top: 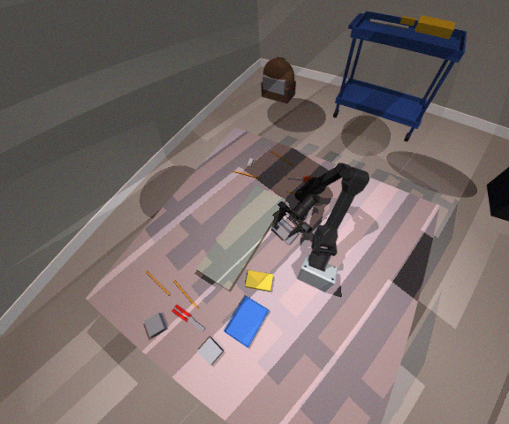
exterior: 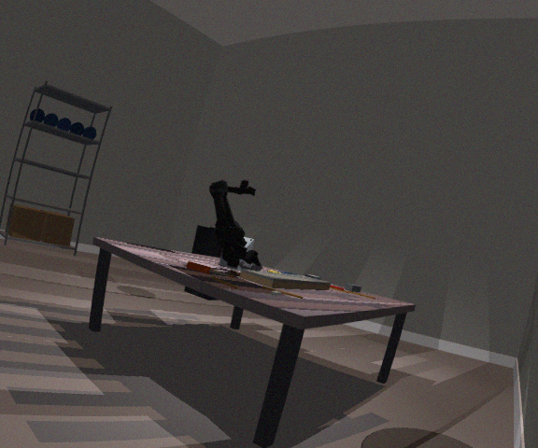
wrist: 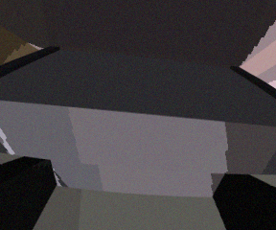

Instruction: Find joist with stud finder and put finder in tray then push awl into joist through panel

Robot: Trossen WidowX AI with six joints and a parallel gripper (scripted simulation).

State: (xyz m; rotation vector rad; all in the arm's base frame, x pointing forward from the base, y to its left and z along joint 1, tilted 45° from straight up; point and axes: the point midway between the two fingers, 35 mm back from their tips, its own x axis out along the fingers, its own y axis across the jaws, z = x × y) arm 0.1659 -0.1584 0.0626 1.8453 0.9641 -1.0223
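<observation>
My gripper [top: 286,229] [wrist: 138,160] stands wide around the grey, boxy stud finder [top: 284,233] [wrist: 148,149], which fills the gap between its fingers. In the top view they are beside the right edge of the pale green-grey panel [top: 241,241] [exterior: 303,283]; the exact height is unclear. The panel also shows along the bottom of the wrist view. The awl, with an orange handle [top: 307,178] [exterior: 198,267], lies beyond the gripper. The blue tray [top: 246,321] is empty, towards the front. The joist is hidden, and I see no hole in the panel.
A yellow block [top: 259,280] lies between the panel and tray. Red-handled pliers [top: 179,314], two grey blocks [top: 155,325] [top: 210,351] and orange pencils [top: 157,283] [top: 186,294] lie at the front left. More thin orange sticks lie near the panel's far end.
</observation>
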